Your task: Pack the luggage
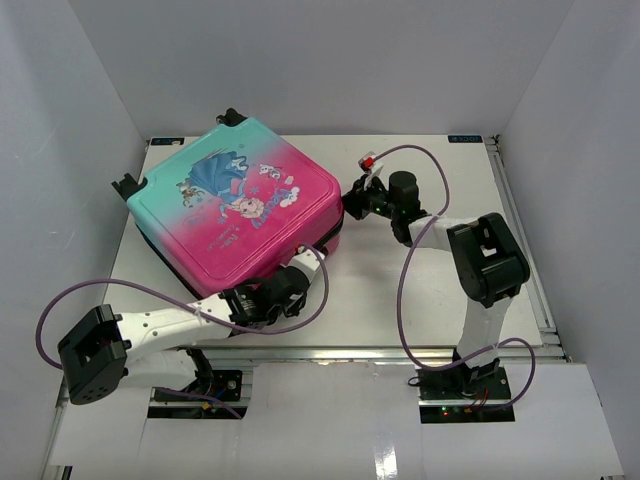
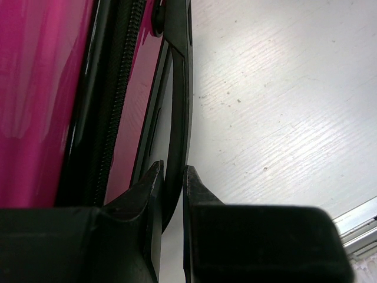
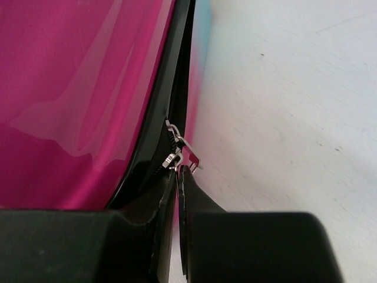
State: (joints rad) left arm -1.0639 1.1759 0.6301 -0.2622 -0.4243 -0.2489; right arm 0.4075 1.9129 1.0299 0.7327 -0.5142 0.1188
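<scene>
Pink luggage (image 1: 235, 205) needs zipping: our left gripper (image 2: 171, 177) clamps its handle (image 2: 177, 106), our right gripper (image 3: 178, 172) pinches its zipper pull (image 3: 188, 153); next we likely open both grippers.

Luggage (image 1: 235, 205) on table (image 1: 400, 300), rear-left, L pincer (image 2: 172, 170) near edge, R pincer (image 3: 178, 172) right corner

My left gripper (image 2: 172, 172) low, reached forward, fingers pinched on black handle (image 2: 178, 118); right gripper (image 3: 178, 172) reached leftward, fully closed.
</scene>
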